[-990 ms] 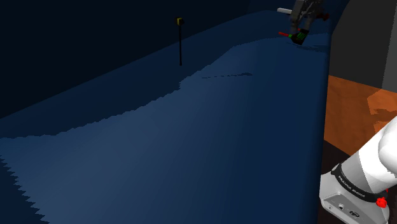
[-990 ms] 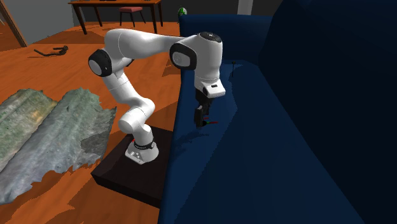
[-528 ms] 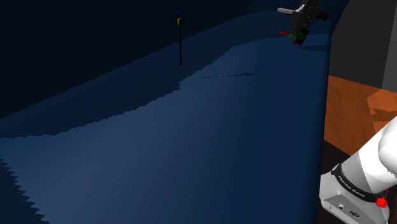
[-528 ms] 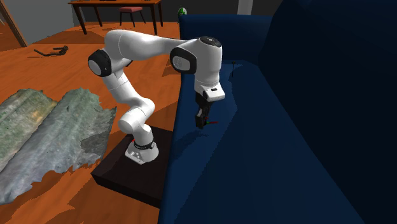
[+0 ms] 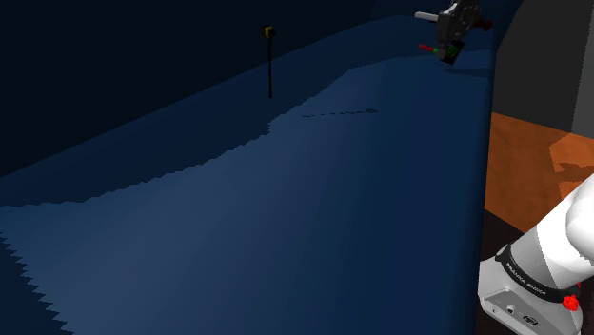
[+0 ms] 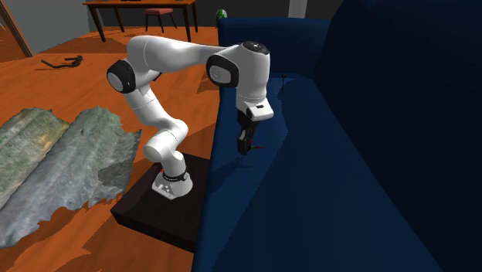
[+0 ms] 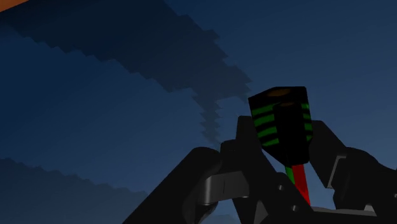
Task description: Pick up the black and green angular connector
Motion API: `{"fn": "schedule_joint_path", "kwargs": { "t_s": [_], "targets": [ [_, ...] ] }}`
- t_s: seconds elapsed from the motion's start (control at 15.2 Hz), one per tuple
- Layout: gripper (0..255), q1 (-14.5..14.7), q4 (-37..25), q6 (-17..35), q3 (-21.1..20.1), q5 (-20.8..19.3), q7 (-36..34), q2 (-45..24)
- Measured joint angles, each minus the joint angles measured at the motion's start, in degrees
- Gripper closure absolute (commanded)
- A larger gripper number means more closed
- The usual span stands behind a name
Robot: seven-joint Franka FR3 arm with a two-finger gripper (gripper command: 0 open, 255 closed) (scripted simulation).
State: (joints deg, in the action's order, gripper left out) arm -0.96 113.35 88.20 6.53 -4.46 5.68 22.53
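The gripper (image 7: 284, 137) was closed on the connector (image 7: 280, 118), whose black-and-green body sat clasped between the jaws. It hung over the blue sofa (image 6: 324, 201) seat, near the front edge beside the stand (image 6: 154, 212).

We record the stand (image 6: 154, 212) on the floor (image 6: 85, 93), just beside the front of the sofa (image 6: 332, 201). The arm reaches from it over the sofa's front edge. The hand (image 6: 246, 147) hangs above the seat, near that edge, with the angular connector (image 7: 281, 118) clasped between its fingers (image 7: 245, 140). A thin upright post (image 5: 270, 62) stands farther along the seat, by the backrest. On the floor, a rug (image 6: 54, 162) lies to the second exterior view's left of the stand. A table (image 6: 139, 6) and a chair (image 6: 160, 12) stand well behind it.
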Motion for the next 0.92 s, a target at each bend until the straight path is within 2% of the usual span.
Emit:
{"fn": "schedule_joint_path", "kwargs": {
  "t_s": [0.92],
  "targets": [
    [255, 0.2, -13.9, -10.4, -0.1, 0.3, 0.6, -3.5]
  ]
}}
